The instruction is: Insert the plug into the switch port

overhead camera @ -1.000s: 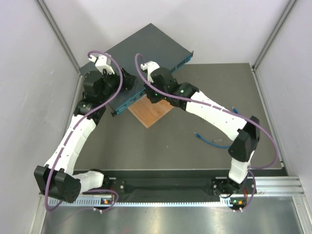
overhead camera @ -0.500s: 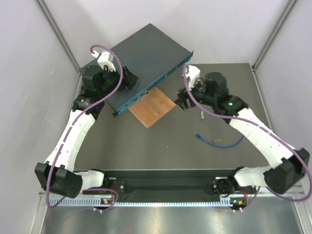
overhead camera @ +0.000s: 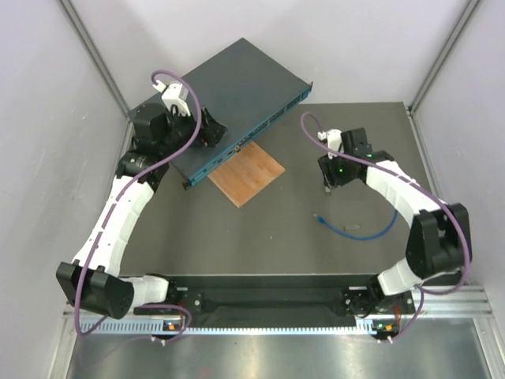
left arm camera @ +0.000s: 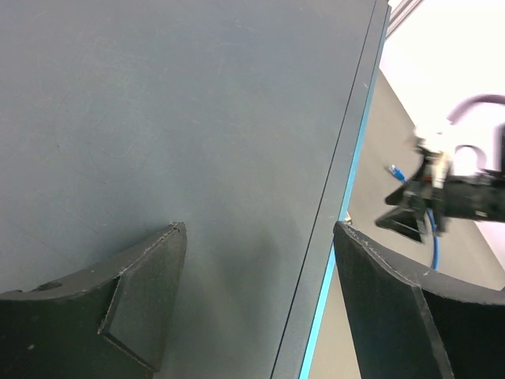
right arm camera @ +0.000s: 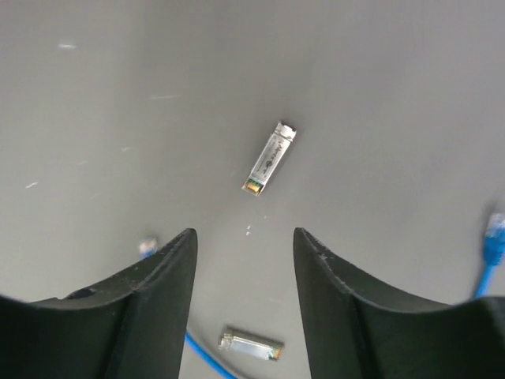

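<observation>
The switch (overhead camera: 237, 83) is a flat dark teal box lying askew at the back left, its bright blue front face (left arm camera: 347, 197) turned toward the mat. My left gripper (overhead camera: 215, 133) hovers over its front left part, open (left arm camera: 260, 229), one finger over the lid and the other past the front edge. The plug (overhead camera: 318, 215) ends a thin blue cable (overhead camera: 363, 231) lying loose on the mat. My right gripper (overhead camera: 326, 183) hangs just above and behind it, open (right arm camera: 244, 234) and holding nothing. The plug (right arm camera: 147, 246) peeks out beside the left finger.
An orange-brown wooden square (overhead camera: 246, 172) lies in front of the switch. Two small grey metal pieces (right arm camera: 268, 158) (right arm camera: 251, 345) lie on the mat under the right gripper. The cable's other end (right arm camera: 495, 237) shows at the right edge. Grey walls enclose the table.
The right arm has swung away from the switch's front face to the right, over the mat near the cable, and its jaws have opened. The left arm has hardly moved.
</observation>
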### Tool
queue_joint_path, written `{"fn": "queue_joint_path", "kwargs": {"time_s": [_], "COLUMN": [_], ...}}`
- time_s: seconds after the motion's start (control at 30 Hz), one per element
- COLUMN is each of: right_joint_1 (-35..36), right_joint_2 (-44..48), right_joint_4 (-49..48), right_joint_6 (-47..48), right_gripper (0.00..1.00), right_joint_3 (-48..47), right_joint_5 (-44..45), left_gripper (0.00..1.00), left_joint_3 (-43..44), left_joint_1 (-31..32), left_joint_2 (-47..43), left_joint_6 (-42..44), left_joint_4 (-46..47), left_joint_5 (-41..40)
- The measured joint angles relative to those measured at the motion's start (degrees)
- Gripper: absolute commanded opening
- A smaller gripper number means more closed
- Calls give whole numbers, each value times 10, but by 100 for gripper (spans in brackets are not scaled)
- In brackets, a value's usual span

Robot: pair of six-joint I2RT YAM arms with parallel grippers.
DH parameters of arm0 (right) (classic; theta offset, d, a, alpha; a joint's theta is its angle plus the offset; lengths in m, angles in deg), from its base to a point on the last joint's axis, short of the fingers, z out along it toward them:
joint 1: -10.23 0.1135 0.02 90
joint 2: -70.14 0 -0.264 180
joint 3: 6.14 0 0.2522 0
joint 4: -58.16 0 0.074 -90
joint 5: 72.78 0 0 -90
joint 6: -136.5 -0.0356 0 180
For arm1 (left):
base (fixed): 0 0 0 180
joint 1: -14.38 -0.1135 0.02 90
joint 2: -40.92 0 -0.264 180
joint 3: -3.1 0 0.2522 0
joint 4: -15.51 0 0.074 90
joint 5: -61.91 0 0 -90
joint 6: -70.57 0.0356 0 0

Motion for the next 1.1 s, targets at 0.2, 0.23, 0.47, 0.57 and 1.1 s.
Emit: {"fn": "queue_joint_path", "kwargs": {"time_s": [0.2,0.23,0.47,0.57,1.1], "right_joint_1": [0,0,0,0,-23], "right_joint_2": [-122,-137,-204,-231,-228], "right_joint_4": [0,-1,-1,-1,10], "right_joint_6": [-45,-53,-88,-98,-142], "right_gripper": [49,48,39,37,0], "right_joint_3": [-56,-64,-106,-119,-128], "right_joint_5": [44,47,67,71,-12], "left_gripper": [80,80,80,79,80], "left_joint_3": [9,9,9,9,13], "left_joint_1": [0,0,0,0,0], "left_joint_2": [4,4,4,4,10], "left_joint_6": [17,19,30,33,51], "left_joint_4": [-13,-13,-14,-14,-10], "left_joint_5": [-13,-16,-31,-32,-28]}}
